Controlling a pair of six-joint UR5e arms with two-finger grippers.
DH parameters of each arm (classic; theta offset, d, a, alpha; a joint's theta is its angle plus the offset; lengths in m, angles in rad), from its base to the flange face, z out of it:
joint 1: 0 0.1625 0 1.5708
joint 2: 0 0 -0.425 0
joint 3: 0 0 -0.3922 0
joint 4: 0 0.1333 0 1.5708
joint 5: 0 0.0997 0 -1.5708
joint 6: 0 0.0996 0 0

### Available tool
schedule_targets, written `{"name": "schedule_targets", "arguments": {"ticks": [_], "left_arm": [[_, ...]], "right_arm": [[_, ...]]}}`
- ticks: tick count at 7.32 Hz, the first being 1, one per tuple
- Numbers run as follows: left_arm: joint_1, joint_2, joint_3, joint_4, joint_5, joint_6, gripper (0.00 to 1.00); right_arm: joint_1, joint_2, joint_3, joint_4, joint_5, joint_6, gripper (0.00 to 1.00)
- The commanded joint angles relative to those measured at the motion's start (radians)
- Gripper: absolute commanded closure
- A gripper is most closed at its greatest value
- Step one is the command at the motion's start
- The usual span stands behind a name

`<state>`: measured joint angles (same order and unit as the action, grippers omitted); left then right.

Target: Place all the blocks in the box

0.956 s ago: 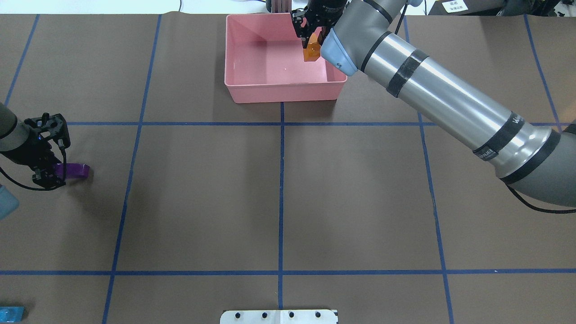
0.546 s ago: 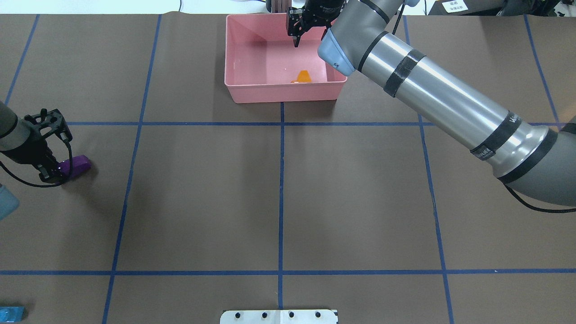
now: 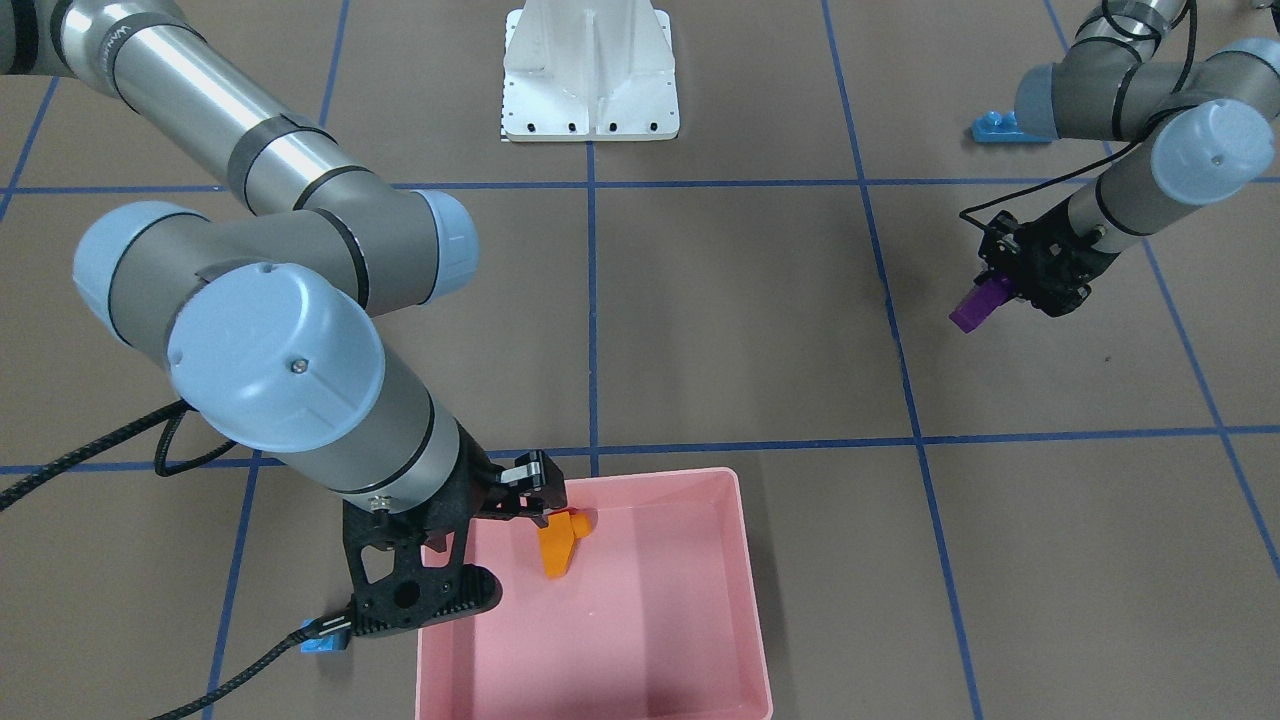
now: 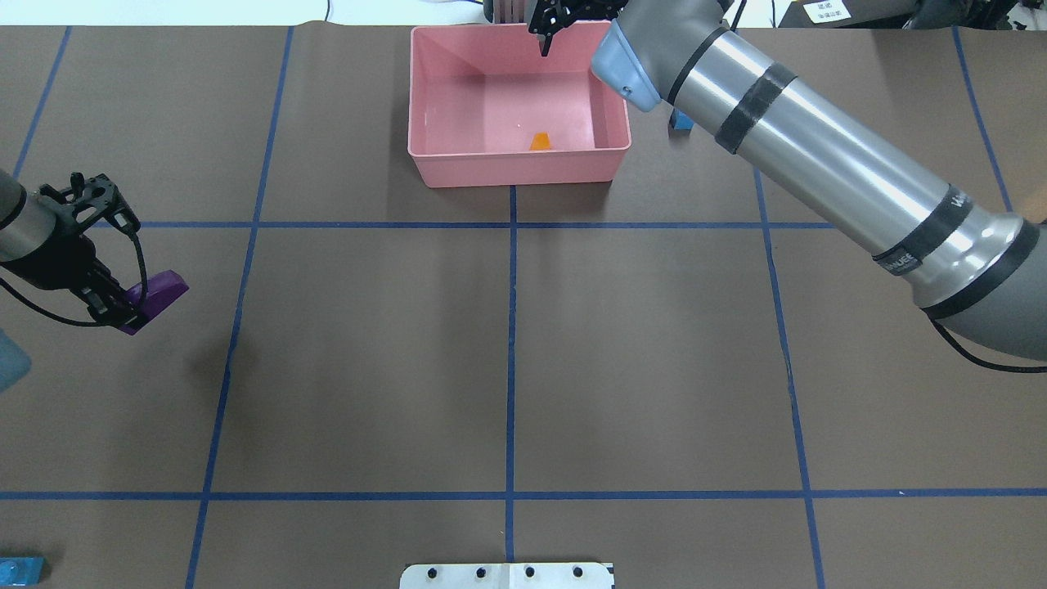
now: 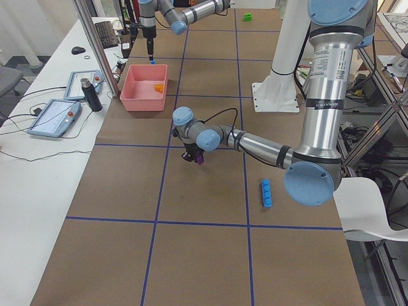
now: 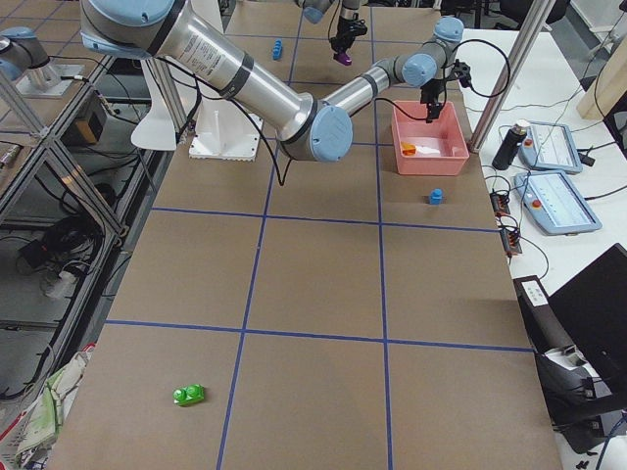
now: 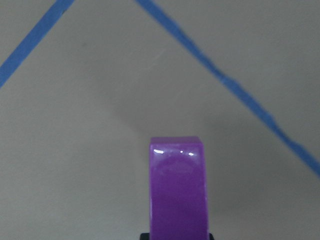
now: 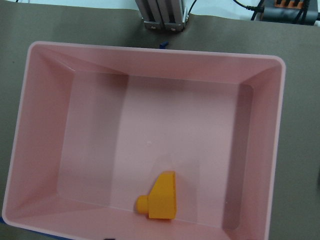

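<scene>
The pink box (image 4: 519, 168) stands at the table's far middle. The orange sloped brick (image 4: 540, 141) lies inside it near its front wall, also in the right wrist view (image 8: 161, 196). My right gripper (image 4: 546, 33) hangs open and empty above the box's near right part. My left gripper (image 4: 123, 309) is shut on the purple brick (image 4: 159, 290), held above the table at the left, seen close in the left wrist view (image 7: 178, 190). A small blue brick (image 4: 679, 123) sits right of the box. The long blue brick (image 4: 20, 567) lies at the near left. The green brick (image 6: 188, 395) lies far off on the right.
The white metal base (image 4: 507, 575) sits at the table's near edge in the middle. Blue tape lines cross the brown table cover. Tablets and a bottle (image 6: 505, 147) stand on the side bench beyond the box.
My right gripper opened and the orange brick dropped into the box; the gripper then rose. My left gripper lifted the purple brick and moved slightly right.
</scene>
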<state>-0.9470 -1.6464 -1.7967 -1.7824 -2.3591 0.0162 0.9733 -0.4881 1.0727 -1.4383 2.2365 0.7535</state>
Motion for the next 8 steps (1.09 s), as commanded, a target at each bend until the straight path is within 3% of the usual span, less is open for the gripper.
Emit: {"name": "schedule_targets", "arguments": {"ticks": [1, 3, 5, 6, 8], "left_arm": [[-0.009, -0.088, -0.061, 0.008, -0.063, -0.247, 1.00], [-0.026, -0.253, -0.061, -0.005, -0.069, -0.564, 1.00], [-0.027, -0.396, -0.043, -0.005, -0.055, -0.750, 1.00], [-0.027, -0.485, 0.021, -0.009, -0.010, -0.789, 1.00], [-0.026, -0.622, 0.255, -0.183, 0.052, -0.841, 1.00]], "right_arm": [[0.042, -0.091, 0.132, -0.062, -0.006, -0.006, 0.02], [0.064, -0.191, 0.219, -0.048, -0.050, -0.013, 0.01], [0.051, -0.250, 0.225, -0.044, -0.151, -0.061, 0.01], [0.053, -0.276, 0.223, -0.044, -0.168, -0.088, 0.01], [0.050, -0.355, 0.208, 0.094, -0.260, -0.085, 0.01]]}}
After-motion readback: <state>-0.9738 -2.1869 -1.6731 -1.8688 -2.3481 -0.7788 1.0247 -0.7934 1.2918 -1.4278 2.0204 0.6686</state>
